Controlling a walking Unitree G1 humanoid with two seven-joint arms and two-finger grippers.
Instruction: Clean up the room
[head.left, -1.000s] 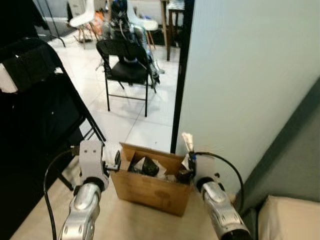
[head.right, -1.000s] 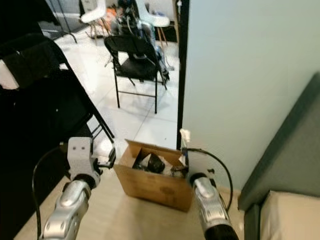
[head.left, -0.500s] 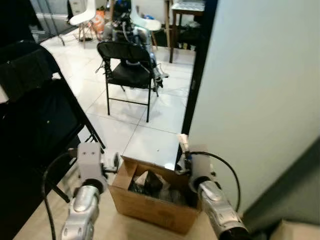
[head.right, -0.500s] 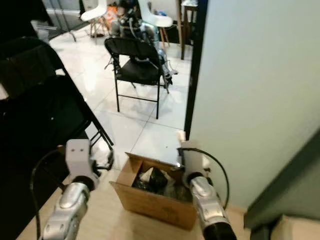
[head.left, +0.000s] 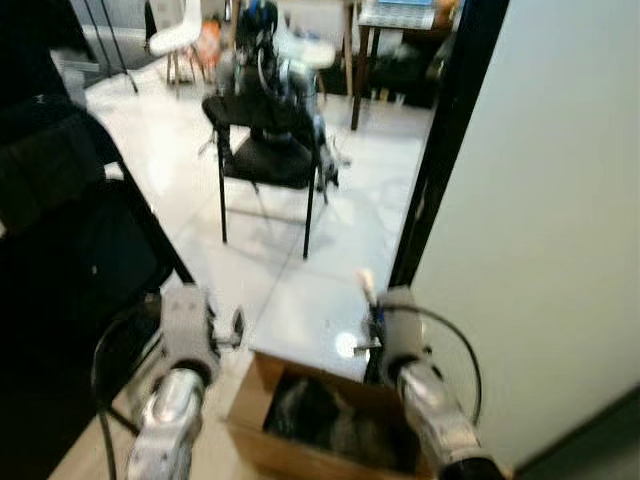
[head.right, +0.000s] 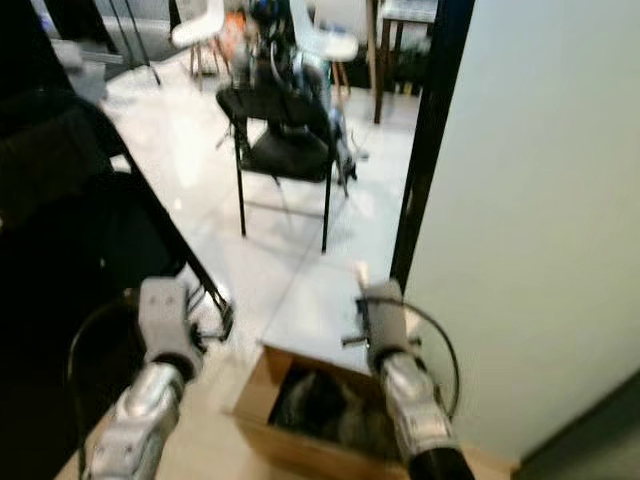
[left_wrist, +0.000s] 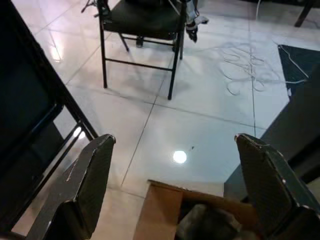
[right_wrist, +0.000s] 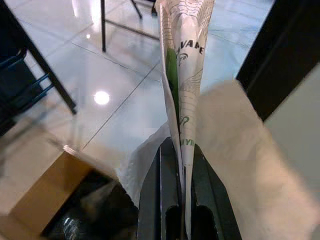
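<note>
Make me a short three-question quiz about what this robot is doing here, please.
1. True or false: the right hand is shut on a folded printed paper.
2. The cardboard box on the floor holds: A) dark rubbish, B) nothing, C) water.
3. Fill in: the left hand is ____, its fingers set wide apart above the floor.

Key: 1 true; 2 A; 3 open.

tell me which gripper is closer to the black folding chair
Roughly level. The left gripper is open on the box's left side; the right gripper, shut on folded paper, is on its right; the black folding chair stands beyond both.
</note>
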